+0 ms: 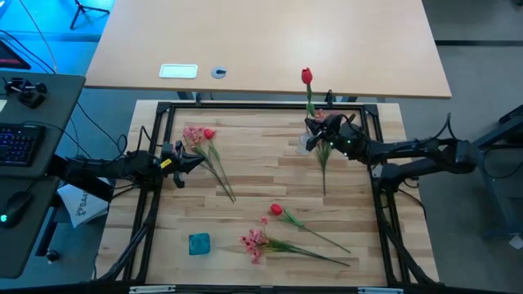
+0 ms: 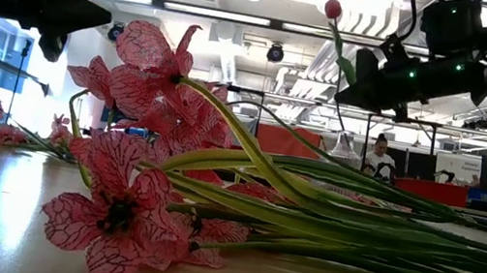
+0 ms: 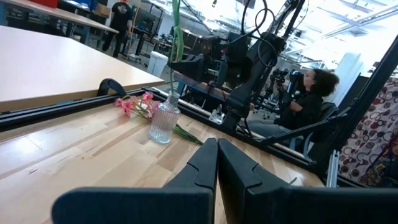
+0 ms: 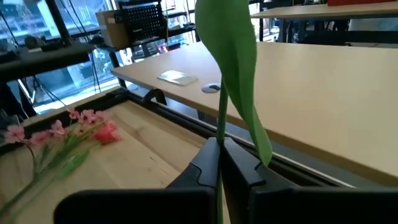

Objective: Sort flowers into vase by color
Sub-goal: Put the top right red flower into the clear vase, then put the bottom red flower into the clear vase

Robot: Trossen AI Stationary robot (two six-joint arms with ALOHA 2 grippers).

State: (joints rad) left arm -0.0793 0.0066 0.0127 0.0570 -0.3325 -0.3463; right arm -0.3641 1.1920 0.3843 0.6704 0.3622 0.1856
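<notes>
Flowers with long thin green stems lie in three places on the light wooden table (image 1: 270, 171). One red bud (image 1: 209, 134) and a spray of small pink blossoms (image 1: 194, 135) lie together at the far left. A second red-budded flower (image 1: 276, 210) and a second pink spray (image 1: 254, 242) lie near the front middle, their stems pointing to the right. A third pink spray (image 3: 132, 104) lies beside the ribbed clear glass vase (image 3: 164, 121) at the far right.

The right gripper (image 4: 219, 163) is at the far right of the table, close to the vase, and its fingers are closed on the green stem of a red-budded flower (image 1: 306, 77). The stem stands up from the fingers, and a long leaf (image 4: 239, 81) hangs beside it. The left gripper (image 3: 217, 163) hovers at the far left, just beside the flowers there, with its fingers pressed together and nothing between them.

These flowers look very light and seem to be artificial. The stems probably bend and spring back, so a held flower may swing when the arm moves. A thin round stem may also slip or turn between the fingers. The best place to hold seems the bare stem, somewhat below the head, not the blossoms, which are soft and may crush. The pink sprays have several stems and may catch on a neighbouring flower. The glass vase looks light and could tip if a stem pushes its rim.
</notes>
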